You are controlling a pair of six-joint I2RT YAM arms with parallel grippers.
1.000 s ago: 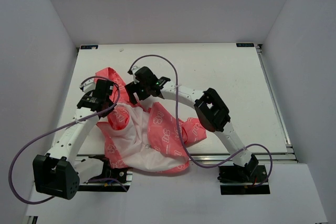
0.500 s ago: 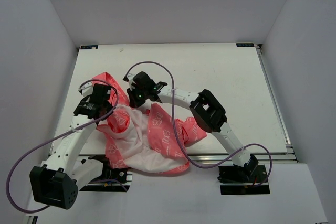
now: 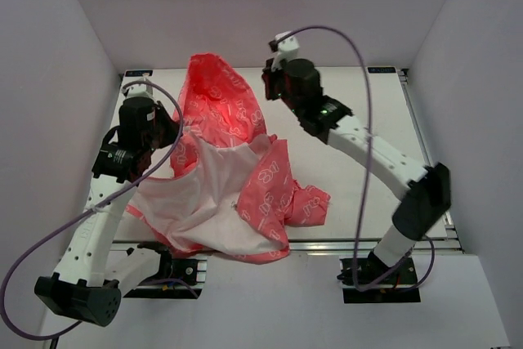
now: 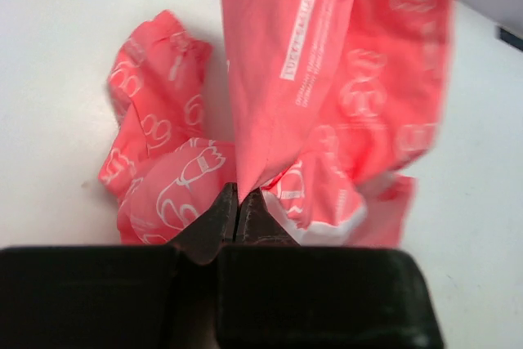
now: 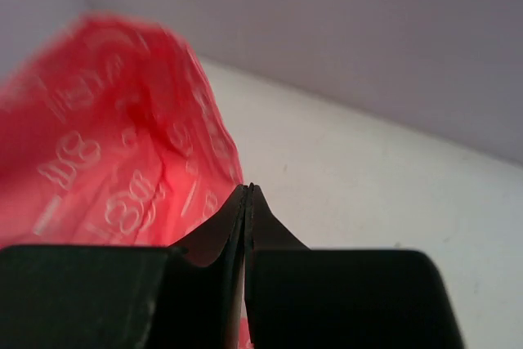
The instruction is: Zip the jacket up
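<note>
The coral-pink jacket (image 3: 219,100) with its white print is partly pulled up off the table, and its white lining (image 3: 204,198) lies spread toward the near edge. My left gripper (image 3: 167,130) is shut on a fold of the jacket (image 4: 327,79), which rises straight from the fingertips (image 4: 237,190). My right gripper (image 3: 267,87) is raised at the back and shut, with the edge of the pink fabric (image 5: 106,161) clear of its tips (image 5: 248,190). The zipper does not show in any view.
The white table (image 3: 359,145) is boxed in by white walls at the back and on both sides. Purple cables loop over both arms (image 3: 359,79). A pink sleeve end (image 3: 306,202) lies near the front rail.
My right gripper went from open to shut, then rose toward the back right, drawing part of the jacket up. The left gripper moved back and up, still shut on fabric.
</note>
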